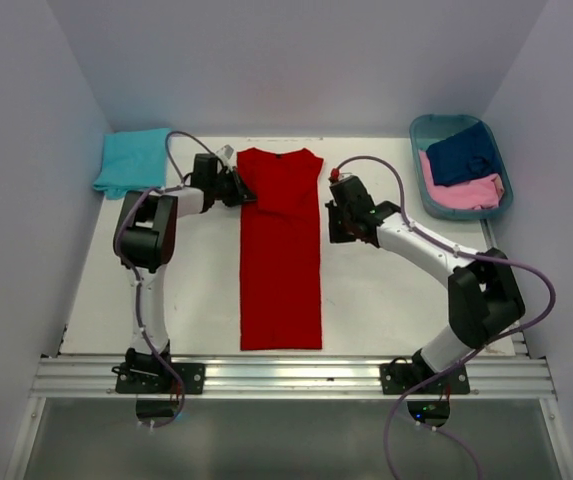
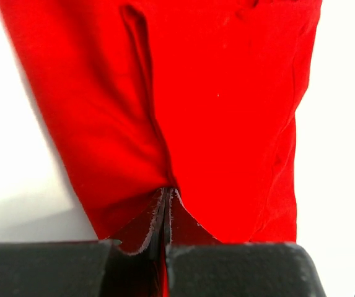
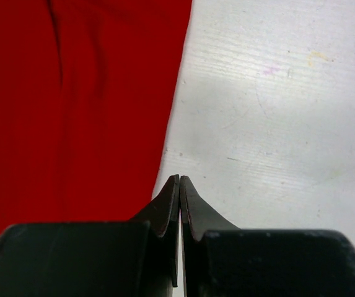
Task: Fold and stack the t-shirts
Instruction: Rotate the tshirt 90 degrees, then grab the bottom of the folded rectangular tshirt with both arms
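A large red t-shirt (image 1: 281, 260) lies folded into a long narrow strip down the middle of the table, collar at the far end. My left gripper (image 1: 244, 190) is at its left edge near the collar. In the left wrist view it (image 2: 166, 189) is shut on a pinched fold of the red cloth (image 2: 227, 93). My right gripper (image 1: 332, 218) is beside the shirt's right edge. In the right wrist view it (image 3: 180, 177) is shut and empty over bare table, the red cloth (image 3: 72, 93) to its left. A folded turquoise t-shirt (image 1: 131, 160) lies at the far left.
A teal oval basket (image 1: 415, 150) stands at the far right and holds a navy t-shirt (image 1: 463, 152) and a pink t-shirt (image 1: 463, 192). White walls close in the table on three sides. A metal rail (image 1: 286, 375) runs along the near edge.
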